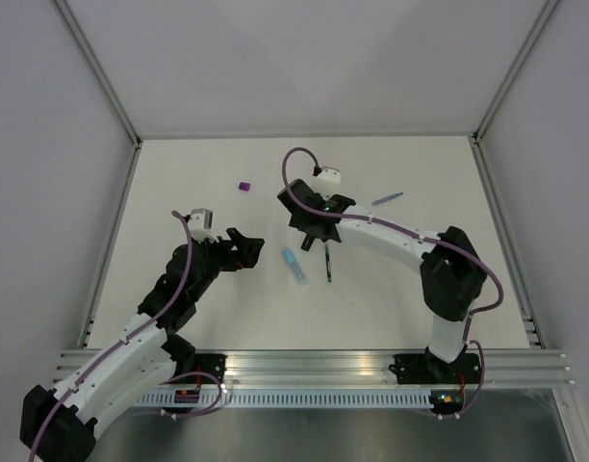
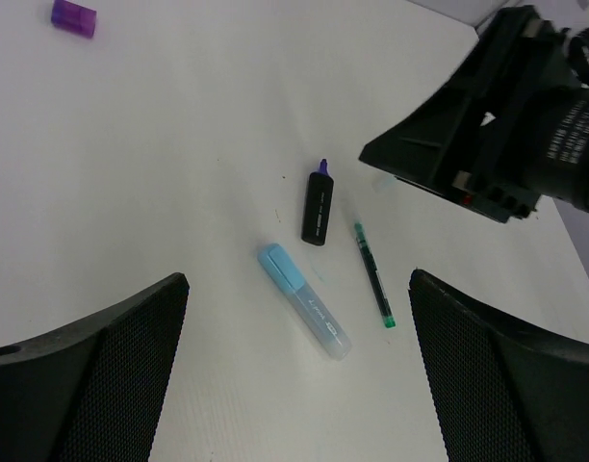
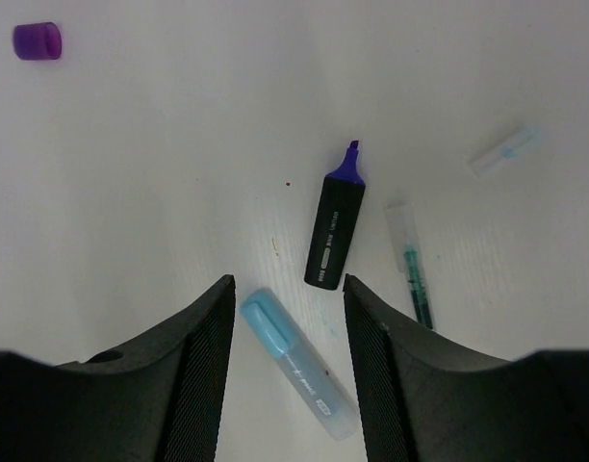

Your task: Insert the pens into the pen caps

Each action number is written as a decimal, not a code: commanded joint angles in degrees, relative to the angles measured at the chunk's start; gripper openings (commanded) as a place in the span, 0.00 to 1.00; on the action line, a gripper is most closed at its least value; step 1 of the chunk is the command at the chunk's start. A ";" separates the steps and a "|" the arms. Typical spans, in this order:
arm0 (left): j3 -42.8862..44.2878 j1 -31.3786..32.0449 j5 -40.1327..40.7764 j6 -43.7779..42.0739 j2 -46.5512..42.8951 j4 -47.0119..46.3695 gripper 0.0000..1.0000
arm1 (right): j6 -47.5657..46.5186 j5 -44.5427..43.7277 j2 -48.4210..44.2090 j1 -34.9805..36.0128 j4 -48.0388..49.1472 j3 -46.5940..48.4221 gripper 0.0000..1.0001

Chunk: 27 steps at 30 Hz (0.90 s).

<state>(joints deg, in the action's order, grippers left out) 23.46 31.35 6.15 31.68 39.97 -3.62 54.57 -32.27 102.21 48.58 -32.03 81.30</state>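
Left hand (image 1: 244, 248): fingers spread wide, empty, above the tabletop (image 1: 179, 183). Purple cap (image 2: 73, 17) sits far ahead of it to the left, well apart from the rest. Highlighter (image 2: 304, 301) lies flat just ahead, in line with the gap between its fingers. Black marker (image 2: 318, 207) lies just beyond, purple tip bare. Dark pen (image 2: 373, 274) is beside the marker on the right, not touching. Right hand (image 3: 289, 289): partly spread, holding nothing, over marker and highlighter. Blue pen (image 1: 387, 199) lies well off to its right.

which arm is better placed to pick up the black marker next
Right, probably: the right gripper hangs open almost over the black marker, while the left gripper sits farther off, past the highlighter.
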 commanded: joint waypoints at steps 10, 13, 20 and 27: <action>-1.93 -0.06 4.04 -0.48 -2.70 -2.18 1.00 | 9.86 3.97 16.08 -2.70 -13.85 15.91 0.56; -1.93 -0.06 4.31 -0.31 -2.26 -2.27 1.00 | 10.12 6.33 17.75 -2.96 -13.58 16.52 0.57; -2.02 -0.06 5.54 -0.13 -2.79 -1.74 1.00 | 12.58 6.43 20.39 -3.75 -14.81 17.75 0.57; -2.19 -0.06 5.71 -0.13 -3.49 -1.57 1.00 | 12.49 7.13 23.38 -3.93 -15.52 18.90 0.57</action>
<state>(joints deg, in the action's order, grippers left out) 21.54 31.35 10.48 31.70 37.30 -3.55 65.80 -25.71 124.20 44.93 -46.33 97.86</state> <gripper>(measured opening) 0.993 0.567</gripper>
